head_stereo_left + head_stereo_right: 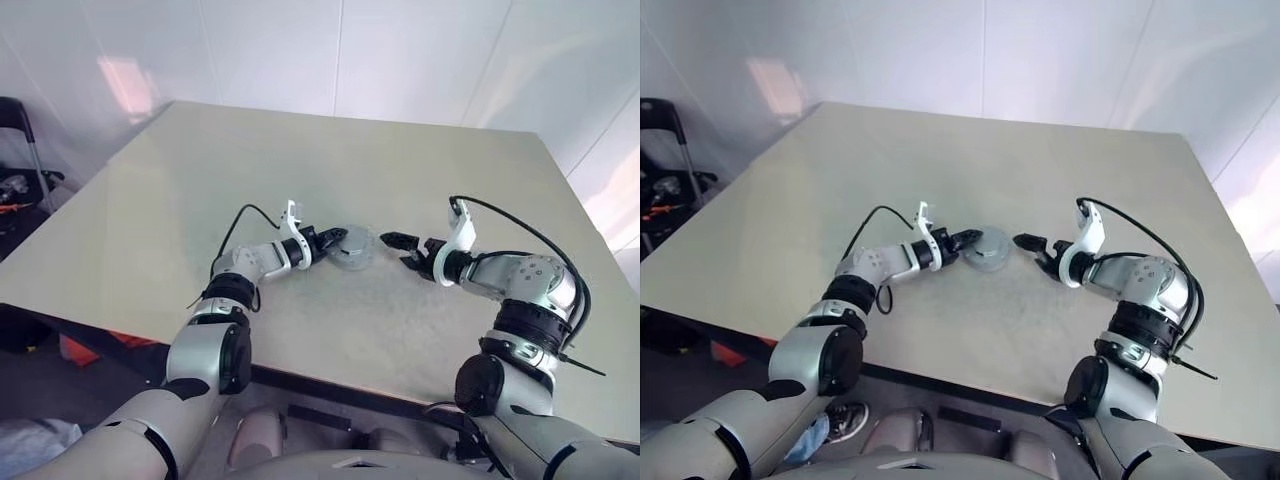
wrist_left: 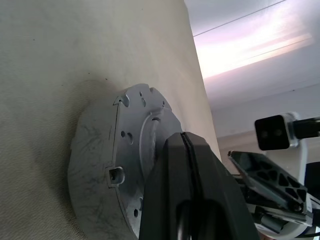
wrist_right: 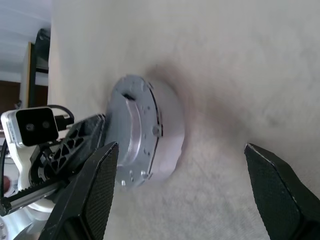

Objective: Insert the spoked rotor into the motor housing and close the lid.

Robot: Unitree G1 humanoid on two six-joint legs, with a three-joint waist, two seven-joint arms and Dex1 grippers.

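Note:
The motor housing (image 1: 356,256) is a round grey cup standing at the middle of the tan table (image 1: 300,160). The light-grey lid (image 2: 132,135) lies on top of it, flat, with small holes and tabs at its rim. The spoked rotor is hidden. My left gripper (image 1: 336,239) is shut, with nothing between its fingers, and its tips rest against the lid's top on the housing's left side (image 2: 186,150). My right gripper (image 1: 398,250) stands open just right of the housing, apart from it, with its fingers (image 3: 95,185) spread wide toward it.
The table's front edge (image 1: 330,385) runs close under both arms. A black frame (image 1: 25,130) with some clutter stands beyond the table's left edge. A white wall (image 1: 400,50) rises behind the far edge.

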